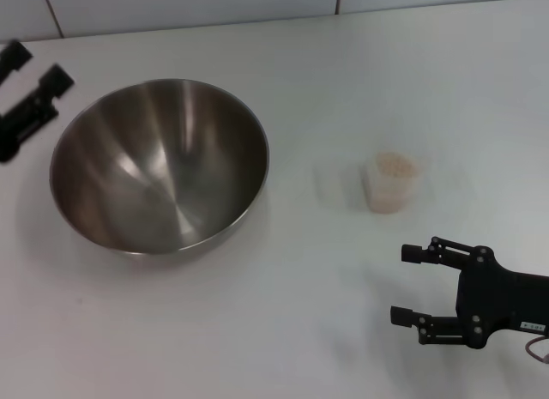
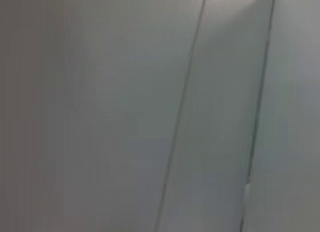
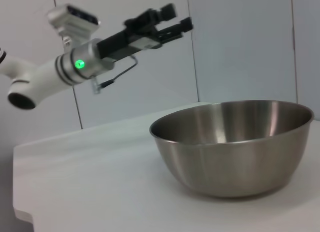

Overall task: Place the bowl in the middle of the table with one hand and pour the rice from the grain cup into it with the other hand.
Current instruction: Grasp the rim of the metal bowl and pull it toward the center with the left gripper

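The steel bowl (image 1: 159,163) stands upright on the white table (image 1: 283,330), left of centre; it also shows in the right wrist view (image 3: 235,142). The small translucent grain cup (image 1: 390,184) stands to its right, with pale rice (image 1: 394,165) heaped inside. My right gripper (image 1: 407,284) is open and empty near the front edge, in front of the cup and apart from it. My left gripper (image 1: 39,63) is open and empty at the far left, beyond the bowl's rim; the right wrist view shows it (image 3: 177,18) raised above the table. The left wrist view shows none of these things.
A tiled wall (image 1: 189,4) runs along the table's far edge. The left wrist view shows only wall panels (image 2: 150,112). Bare tabletop lies between the bowl and the cup and in front of the bowl.
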